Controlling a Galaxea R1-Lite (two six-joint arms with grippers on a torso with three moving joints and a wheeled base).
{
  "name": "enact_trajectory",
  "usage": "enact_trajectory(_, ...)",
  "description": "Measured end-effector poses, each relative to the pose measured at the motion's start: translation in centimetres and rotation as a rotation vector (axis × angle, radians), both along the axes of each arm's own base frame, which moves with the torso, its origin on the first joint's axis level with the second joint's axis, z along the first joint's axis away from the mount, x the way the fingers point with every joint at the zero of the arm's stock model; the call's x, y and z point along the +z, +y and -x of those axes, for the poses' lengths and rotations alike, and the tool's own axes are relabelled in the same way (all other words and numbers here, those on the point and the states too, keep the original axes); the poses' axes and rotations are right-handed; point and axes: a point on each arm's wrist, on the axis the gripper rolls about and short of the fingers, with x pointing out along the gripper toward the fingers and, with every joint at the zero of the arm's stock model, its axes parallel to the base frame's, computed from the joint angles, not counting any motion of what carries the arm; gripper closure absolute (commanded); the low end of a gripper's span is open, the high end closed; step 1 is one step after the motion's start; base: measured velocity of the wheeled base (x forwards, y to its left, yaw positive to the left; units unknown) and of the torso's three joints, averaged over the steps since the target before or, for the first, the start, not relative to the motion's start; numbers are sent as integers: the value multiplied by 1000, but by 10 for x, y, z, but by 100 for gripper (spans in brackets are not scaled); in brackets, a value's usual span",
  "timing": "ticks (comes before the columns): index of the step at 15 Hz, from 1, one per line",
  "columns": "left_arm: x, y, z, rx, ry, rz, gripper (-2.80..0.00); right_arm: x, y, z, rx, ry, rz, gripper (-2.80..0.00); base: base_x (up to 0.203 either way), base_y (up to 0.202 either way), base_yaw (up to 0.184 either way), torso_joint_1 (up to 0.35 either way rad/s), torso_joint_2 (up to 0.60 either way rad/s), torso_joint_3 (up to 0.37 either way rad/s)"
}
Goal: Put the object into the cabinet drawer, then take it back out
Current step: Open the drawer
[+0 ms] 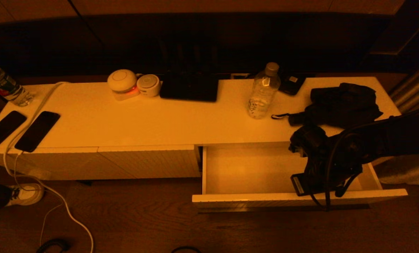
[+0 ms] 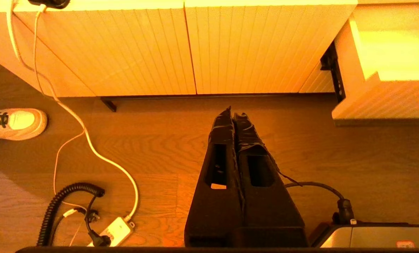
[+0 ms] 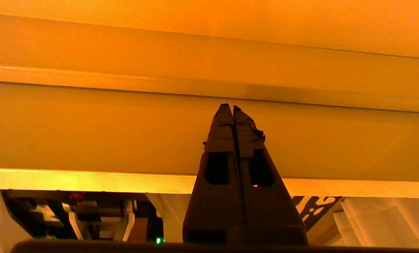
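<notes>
The drawer point(image 1: 251, 168) is pulled out of the long white cabinet point(image 1: 153, 119) on its right side. Its pale inside looks bare, though the right arm hides part of it. I cannot tell which thing is the object to go in.

The right gripper point(image 3: 233, 106) hangs over the right part of the drawer. Its 2 fingers point(image 3: 223, 121) are pressed together and pinch nothing. The left gripper point(image 2: 234, 111) hangs low over the wood floor point(image 2: 153, 140) in front of the cabinet. Its 2 fingers are pressed together too, with nothing between them.

On top of the cabinet, the head view shows 2 phones point(image 1: 37, 130) at the left end, 2 bottles point(image 1: 264, 92), 2 small round white things point(image 1: 123, 83), 2 flat black things point(image 1: 190, 88) at the back and 1 black bundle point(image 1: 339, 103) at the right end.

Only the left wrist view shows the ribbed front panels point(image 2: 132, 52) from close up, a power strip point(image 2: 112, 232) and a curly black cord point(image 2: 59, 207) on the floor. A white shoe point(image 2: 17, 123) shows there and in the head view. The right wrist view shows the drawer's pale walls close to the fingers.
</notes>
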Motion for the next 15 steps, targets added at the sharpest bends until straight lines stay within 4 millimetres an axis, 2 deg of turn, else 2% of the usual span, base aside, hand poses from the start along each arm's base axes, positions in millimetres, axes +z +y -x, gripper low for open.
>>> enact_trajectory(8, 0, 0, 0, 0, 0, 0, 0, -17, -2, 22, -16, 125, -40, 0, 0, 0, 0, 0, 0, 0)
enact_trajectory(15, 0, 0, 0, 0, 0, 0, 0, -9, 1, 27, -8, 80, -58, 0, 0, 0, 0, 0, 0, 0)
